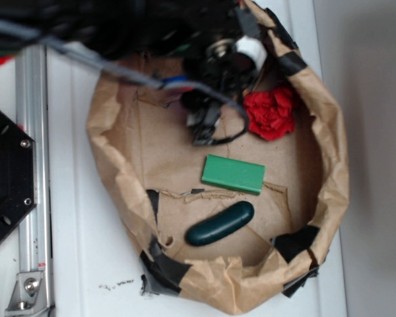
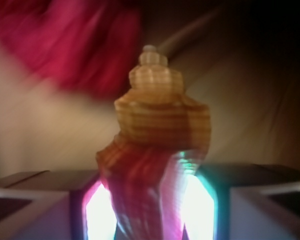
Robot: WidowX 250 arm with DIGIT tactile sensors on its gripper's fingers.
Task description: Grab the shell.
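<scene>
A: Wrist view: the shell (image 2: pixel 157 135) stands right between the fingers (image 2: pixel 50 200) of the gripper (image 2: pixel 152 215), ribbed whorls up, filling the middle of the frame. The jaws look clamped on its lower part, though blur hides the actual contact.

B: And from the exterior view?

A: The shell itself can't be made out there. The gripper (image 1: pixel 203 129) sits at the back of the paper-lined basket (image 1: pixel 330 172), just beside the red paper ball (image 1: pixel 272 112).

B: Risks?

A: Three, by the observer's judgement. The shell's surface is ribbed and tapering, so it could twist or slide out of the grip if the hold is on the narrow part. The red ball is close enough to get nudged or snagged. And the loose cable (image 1: pixel 119 69) over the basket rim could catch the crumpled paper wall.

B: Count?

A: One shell. One red paper ball. One green block (image 1: pixel 233 174), lying flat mid-basket. One dark green oblong piece (image 1: pixel 220 223) nearer the front, apart from the block. One basket. One gripper.

B: Block and oblong in the way?

A: No, the oblong is well apart from the gripper, though the block lies close in front of the fingertips.
</scene>
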